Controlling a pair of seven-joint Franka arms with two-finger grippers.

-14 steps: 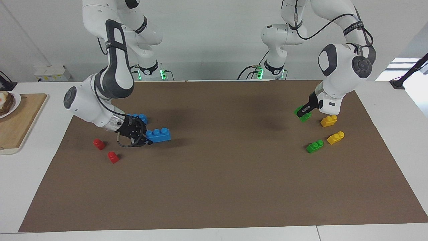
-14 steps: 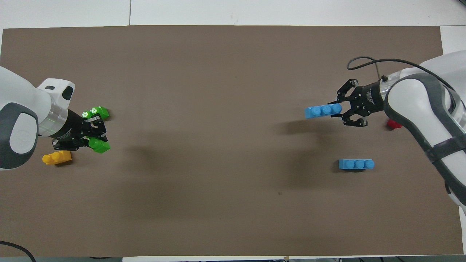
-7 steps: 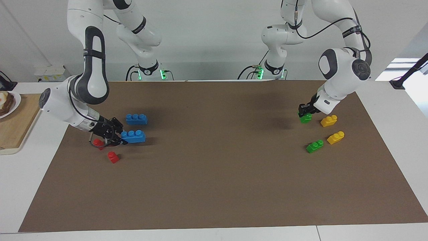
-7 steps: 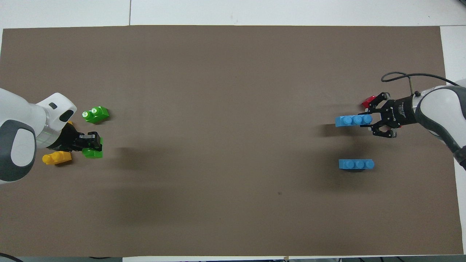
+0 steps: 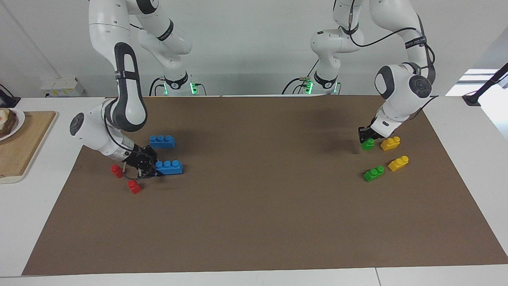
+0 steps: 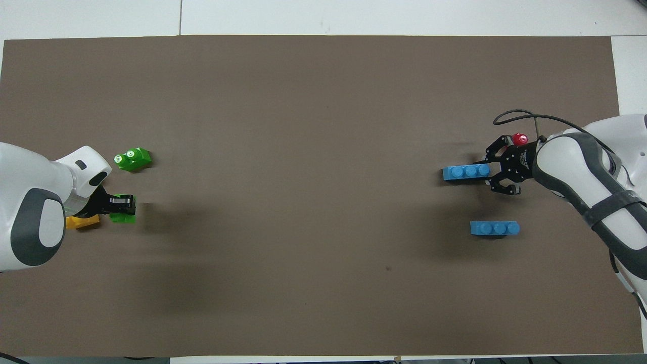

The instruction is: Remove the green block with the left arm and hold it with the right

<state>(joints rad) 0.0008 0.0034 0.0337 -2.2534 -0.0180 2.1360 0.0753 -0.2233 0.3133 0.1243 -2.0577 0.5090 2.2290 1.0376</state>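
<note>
No legible text on anything.

One high camera faces the robots across the brown mat (image 5: pixel 254 222); another looks steeply down on it from their end.

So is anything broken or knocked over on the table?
Nothing looks broken or spilled. The loose bricks sit on the brown mat. The left gripper is down on a green block beside a yellow brick, and the right gripper grips the end of a blue brick.
</note>
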